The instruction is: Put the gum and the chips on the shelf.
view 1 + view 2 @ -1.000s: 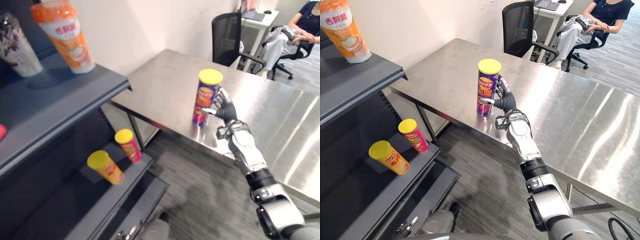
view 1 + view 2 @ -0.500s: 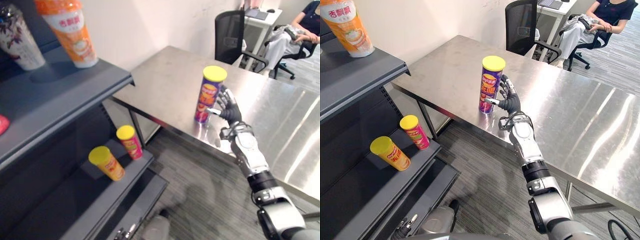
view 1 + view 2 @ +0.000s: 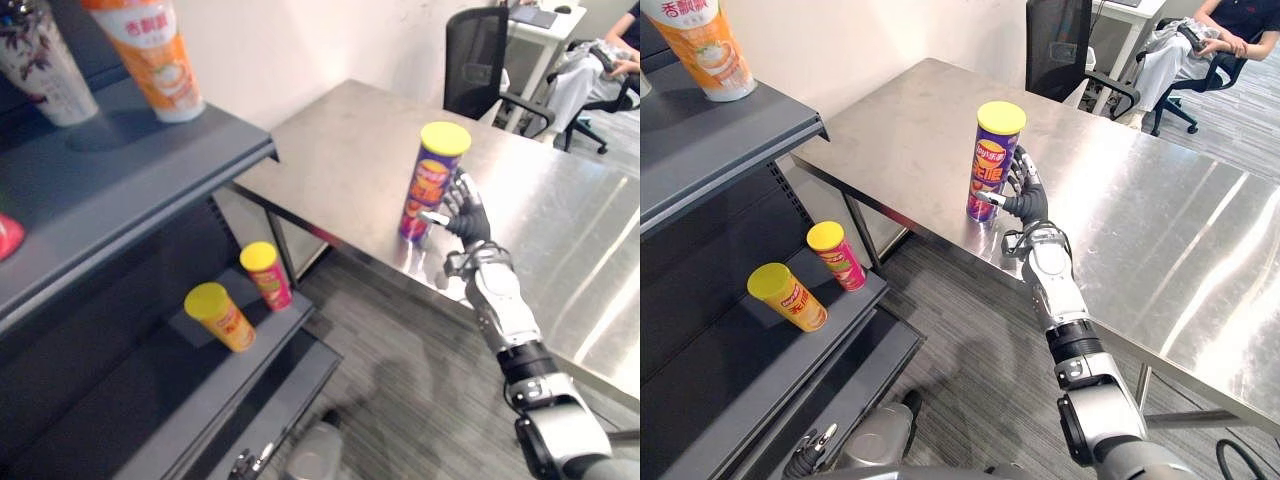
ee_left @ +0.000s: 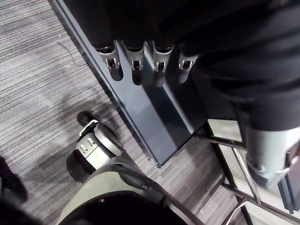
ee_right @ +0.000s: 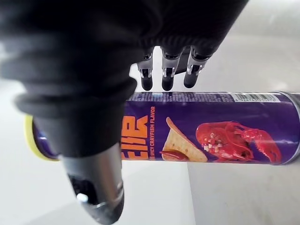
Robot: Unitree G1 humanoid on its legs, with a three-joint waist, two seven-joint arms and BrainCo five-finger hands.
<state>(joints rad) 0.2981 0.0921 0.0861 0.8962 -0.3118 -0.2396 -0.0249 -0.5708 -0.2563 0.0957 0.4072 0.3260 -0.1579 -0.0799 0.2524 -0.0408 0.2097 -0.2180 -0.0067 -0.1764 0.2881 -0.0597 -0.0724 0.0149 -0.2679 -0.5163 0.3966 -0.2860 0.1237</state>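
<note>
Grey carpet (image 3: 970, 380) lies across the bottom of the frame, where the left hand (image 4: 136, 63) hangs by the foot of the dark shelf (image 3: 730, 130), fingers straight, apart and empty. At lower left an orange can (image 3: 787, 297) and a red can (image 3: 836, 256) sit on the lower board. At centre the right hand (image 3: 1028, 205) brackets the purple chips can (image 3: 992, 162), thumb one side, fingers spread on the other, not clamped. It stands upright near the steel tabletop's (image 3: 1160, 220) near edge. A seated person (image 3: 1200, 35) shows at upper right.

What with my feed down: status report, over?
Right hand open, fingers beside tall purple yellow-lidded chips can, upright on steel table. Left hand open, idle. Two small yellow-lidded cans on dark lower shelf, room beside.
</note>
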